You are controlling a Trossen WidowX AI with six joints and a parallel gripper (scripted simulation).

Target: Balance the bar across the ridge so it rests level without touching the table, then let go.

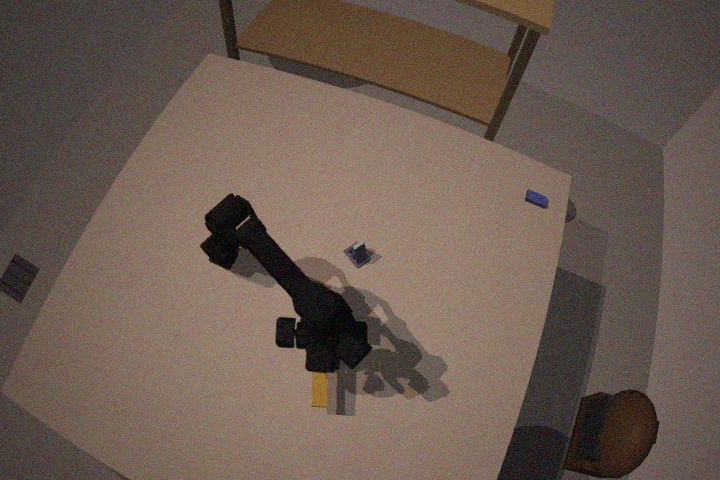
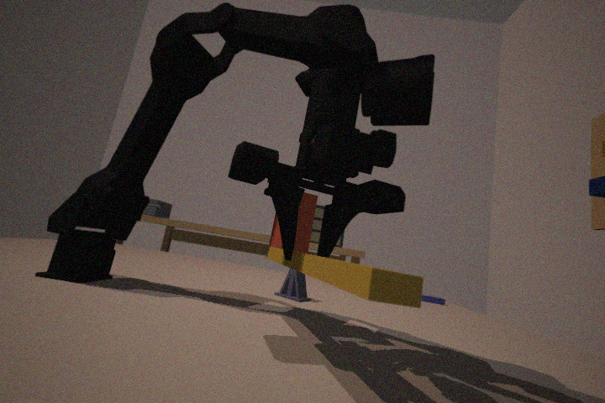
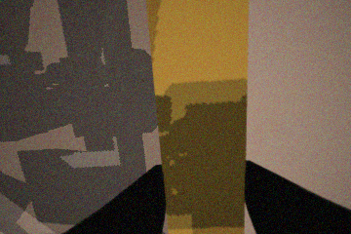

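A long yellow bar [image 1: 319,389] [image 2: 355,278] [image 3: 203,88] is held clear of the table [image 1: 162,186] [image 2: 122,342], with its near end sloping slightly down in the exterior view. My gripper [image 2: 307,256] [image 3: 202,172] is shut on the bar, with one black finger on each long side. A red piece [image 2: 304,223] shows between the fingers behind the bar; I cannot tell what it is. The ridge [image 1: 360,253] [image 2: 293,285], a small blue-grey wedge, stands upright on the table, apart from the bar and further from the front edge. In the top view the arm hides the fingers.
The arm's base [image 1: 225,229] [image 2: 81,256] stands left of the table's middle. A small blue block [image 1: 536,198] [image 2: 432,300] lies near the table's right edge. A wooden shelf [image 1: 372,50] stands behind the table and a brown chair [image 1: 616,433] stands at its front right.
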